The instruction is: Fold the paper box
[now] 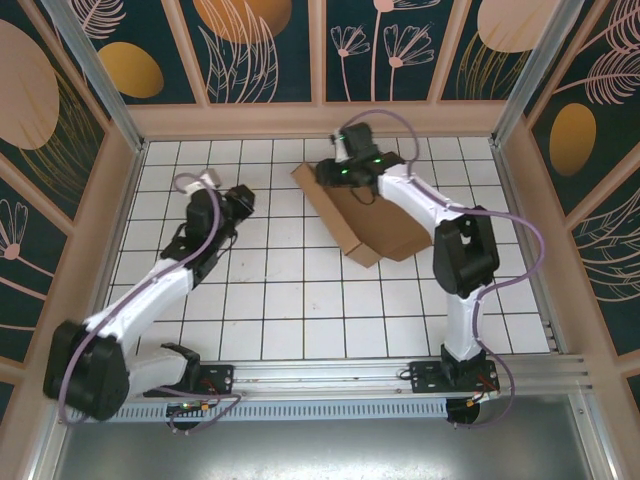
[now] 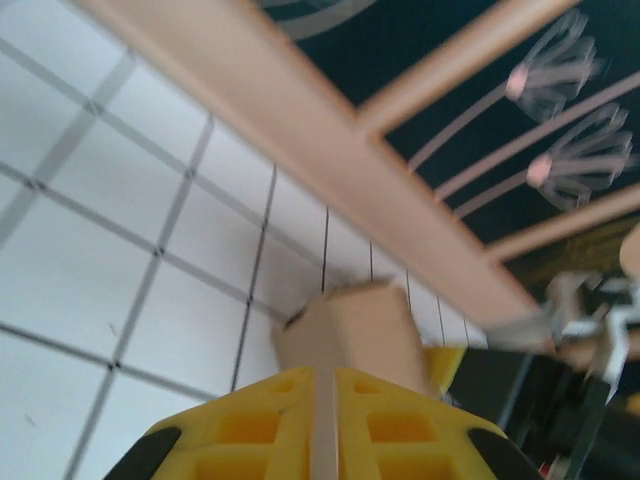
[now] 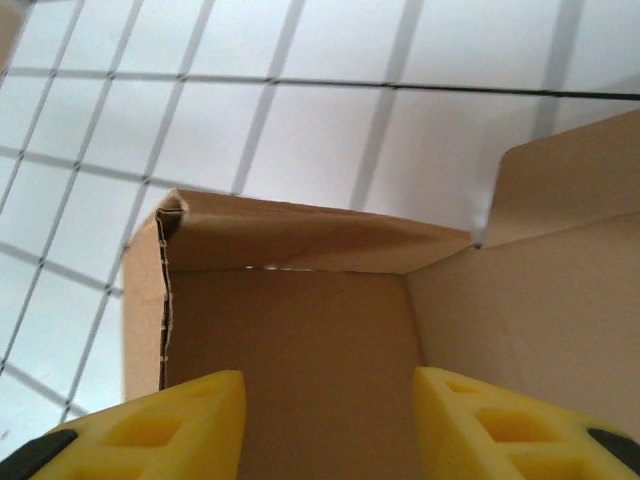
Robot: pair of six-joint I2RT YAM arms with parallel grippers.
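The paper box [image 1: 375, 225] is brown cardboard, partly folded, lying on the white tiles right of centre near the back. My right gripper [image 1: 340, 172] hangs over its far left end. In the right wrist view it [image 3: 328, 385] is open, its yellow fingers [image 3: 190, 420] spread above the box's inner floor [image 3: 290, 340], with raised walls ahead and at right. My left gripper [image 1: 243, 197] sits over bare tiles left of the box, apart from it. Its fingers [image 2: 250, 430] stand almost together with nothing between them [image 2: 323, 375]; the box's corner [image 2: 350, 325] lies ahead.
A wooden frame wall [image 1: 320, 118] runs along the back of the tiled table [image 1: 300, 300], with side walls close on both sides. A metal rail [image 1: 400, 375] carries both arm bases at the near edge. Open tiles lie in front of the box.
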